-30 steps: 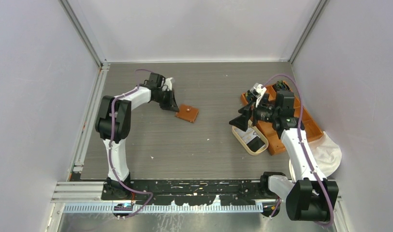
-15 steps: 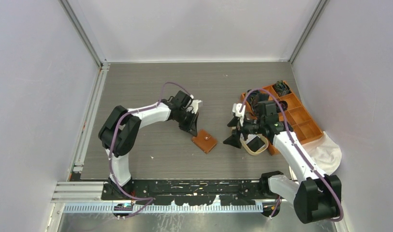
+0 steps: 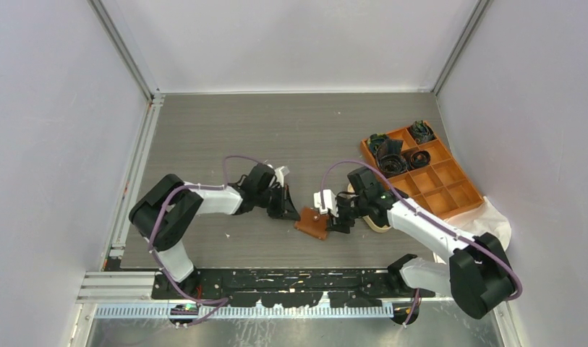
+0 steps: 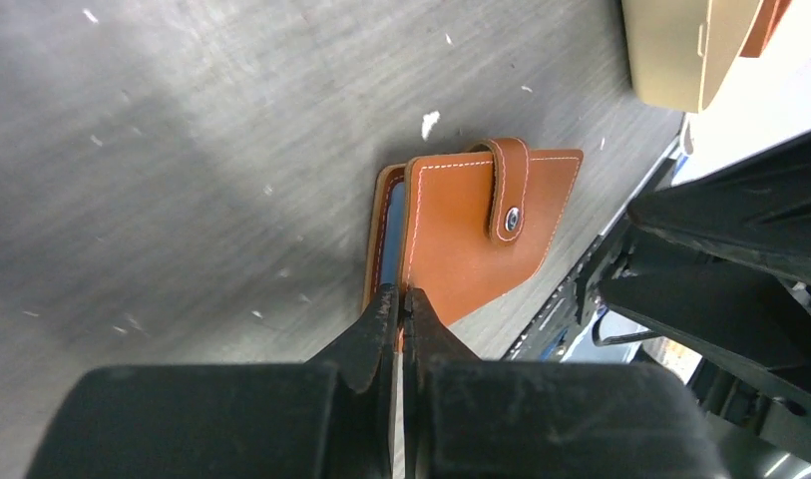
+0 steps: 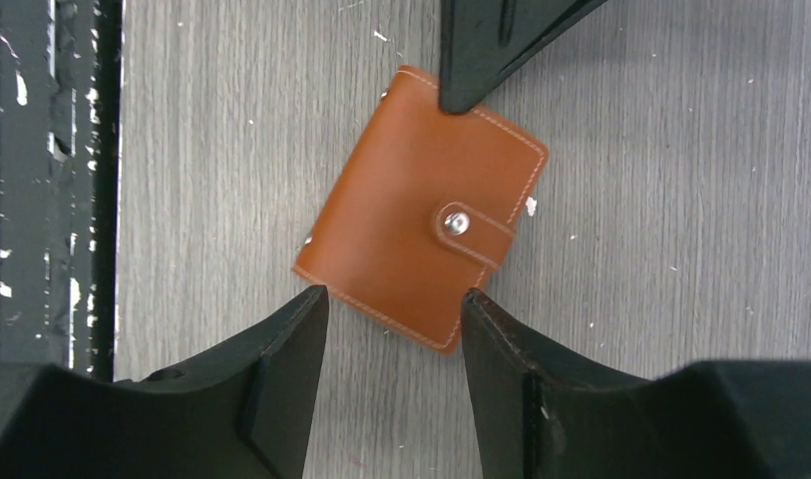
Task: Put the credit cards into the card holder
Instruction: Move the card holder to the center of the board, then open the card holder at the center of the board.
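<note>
Top view: card holder (image 3: 312, 223) is held by the left gripper, well apart from the orange compartmented box (image 3: 424, 170), which sits beyond it to the right. Left gripper (image 3: 291, 211) is at the holder's left edge and right gripper (image 3: 333, 219) at its right edge, so the holder lies between them. No credit cards can be made out. Left wrist view: fingers (image 4: 376, 334) are pressed together, tips pinching the holder's near corner. A blue layer shows at the holder's open side; card or lining, cannot tell. Cream oval tray (image 4: 665, 55) is beyond the holder, contents hidden. Right wrist view: fingers (image 5: 281, 379) are spread astride the holder's near corner, apparently just clear of the leather. The strap is fastened over the snap button (image 5: 460, 224). Judgement: the step is securing the shut holder for opening. The right fingers should close on leather edges only, not scrape the table, while the left tips keep their pinch so the holder cannot swivel.
</note>
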